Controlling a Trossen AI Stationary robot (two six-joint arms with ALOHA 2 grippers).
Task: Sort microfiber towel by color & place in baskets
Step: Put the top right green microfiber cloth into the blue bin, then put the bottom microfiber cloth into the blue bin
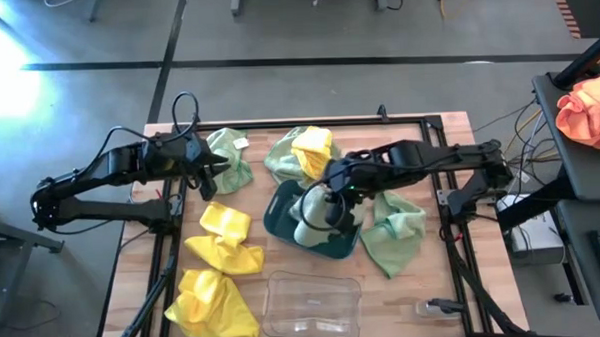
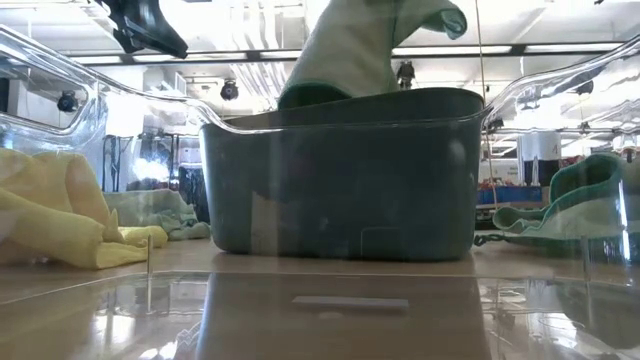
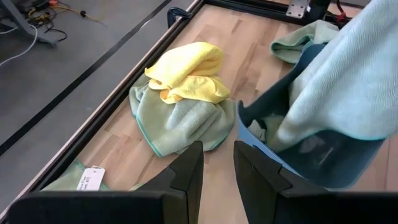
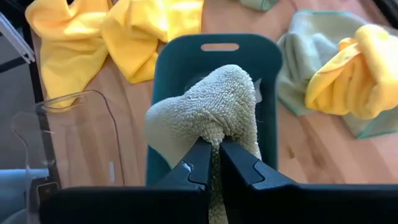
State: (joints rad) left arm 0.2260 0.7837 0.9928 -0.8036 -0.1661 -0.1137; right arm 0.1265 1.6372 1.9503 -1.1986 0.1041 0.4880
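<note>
Left gripper (image 1: pixel 212 172) hovers over the table's left side beside a pale green towel (image 1: pixel 230 159), fingers parted, holding nothing. Yellow towels (image 1: pixel 223 241) lie below it, clear basket (image 1: pixel 312 306) at front centre. Right gripper (image 1: pixel 326 193) pinches a pale green towel (image 4: pixel 211 112) above the teal basket (image 1: pixel 282 221).

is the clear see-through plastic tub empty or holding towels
Empty: in the high view the clear see-through plastic tub shows only bare table through it.

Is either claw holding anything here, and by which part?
The right claw pinches a pale green towel by a bunched fold at its top, over the teal basket. The left claw holds nothing.
</note>
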